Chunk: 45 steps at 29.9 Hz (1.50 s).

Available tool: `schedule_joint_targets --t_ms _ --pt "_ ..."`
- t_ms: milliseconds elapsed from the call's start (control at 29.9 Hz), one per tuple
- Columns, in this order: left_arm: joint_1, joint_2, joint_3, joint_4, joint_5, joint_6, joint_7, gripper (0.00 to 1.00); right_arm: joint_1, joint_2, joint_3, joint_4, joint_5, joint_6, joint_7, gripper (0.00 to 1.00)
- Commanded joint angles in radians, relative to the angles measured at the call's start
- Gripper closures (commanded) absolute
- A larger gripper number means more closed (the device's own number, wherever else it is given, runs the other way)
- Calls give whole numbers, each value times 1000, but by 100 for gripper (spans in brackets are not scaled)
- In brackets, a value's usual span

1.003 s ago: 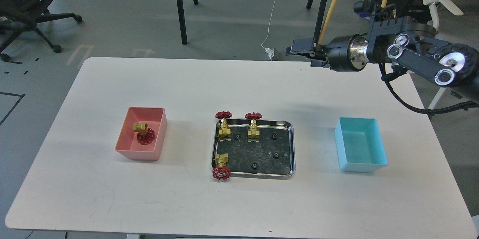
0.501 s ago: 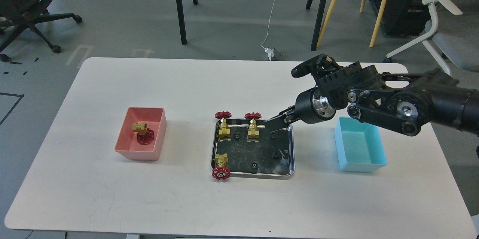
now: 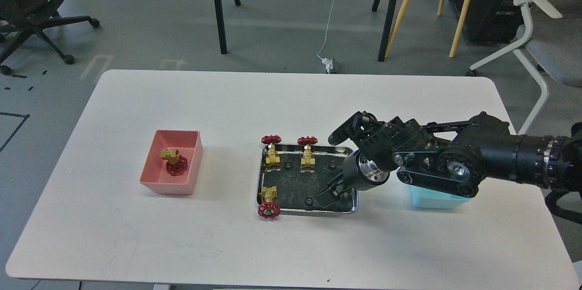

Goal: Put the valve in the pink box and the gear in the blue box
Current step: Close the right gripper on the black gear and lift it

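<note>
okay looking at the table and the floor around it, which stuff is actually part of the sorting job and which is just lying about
Part of the job:
- pink box with one valve in it
- three valves on the steel tray
- small black gears, such as one near the tray's front edge
- blue box, mostly hidden behind the arm
- right gripper, low over the tray

Just lying about:
- office chair
- white chair
- floor cable

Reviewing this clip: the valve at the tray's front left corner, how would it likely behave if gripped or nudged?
The valve looks like solid brass, so probably heavy for its size and rigid. It lies with its red handwheel over the steel tray rim, so a nudge might pivot or tip it out. The round wheel could roll.
</note>
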Motion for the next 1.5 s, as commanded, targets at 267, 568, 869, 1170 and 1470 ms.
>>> schedule_joint_targets --t_ms 267,568,869,1170,1470 --pt "-30 -6 0 37 0 0 0 0 -34 16 3 -77 -87 0 60 14" --pt "-36 -9 0 40 0 3 0 0 -32 65 0 -120 -88 0 60 18" --pt "-36 -9 0 41 0 1 0 1 -34 91 -6 -151 -108 0 59 34" --pt "-36 -6 0 41 -2 0 0 0 -32 92 -37 -149 -130 0 59 44" --pt "-36 -1 0 41 -2 1 0 1 -28 105 -49 -151 -131 0 59 58"
